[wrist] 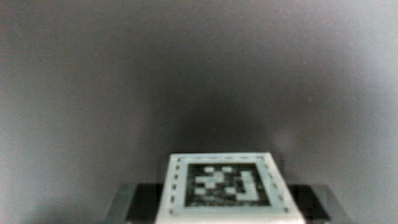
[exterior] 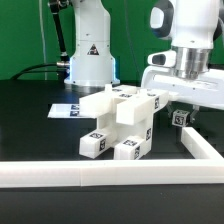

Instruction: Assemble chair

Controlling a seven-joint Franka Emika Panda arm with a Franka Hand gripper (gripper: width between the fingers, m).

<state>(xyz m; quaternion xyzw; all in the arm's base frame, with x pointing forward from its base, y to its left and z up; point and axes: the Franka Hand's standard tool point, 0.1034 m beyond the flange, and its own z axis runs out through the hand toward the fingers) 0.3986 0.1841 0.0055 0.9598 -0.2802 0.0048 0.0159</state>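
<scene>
Right up front, the long white border rail (exterior: 60, 175) fences the black table (exterior: 30, 135) and turns a corner on the exterior view's right. Just behind it sits the chair (exterior: 120, 122), so far a huddle of blocky white tagged pieces touching one another mid-table. Off to the exterior view's right of that huddle the gripper (exterior: 181, 108) hangs with a small tagged block (exterior: 180, 118) in it. The wrist view backs that up: dark fingers (wrist: 135, 202) set narrow, pressed to either side of the block (wrist: 222, 185). Further back the marker board (exterior: 68, 108) lies flat, with the arm's base (exterior: 90, 55) behind it. The danger, I'd say, is that it's a small, smooth part. A knock against the huddle or the rail's corner could twist it in the grip or shove the gathered pieces out of line.
</scene>
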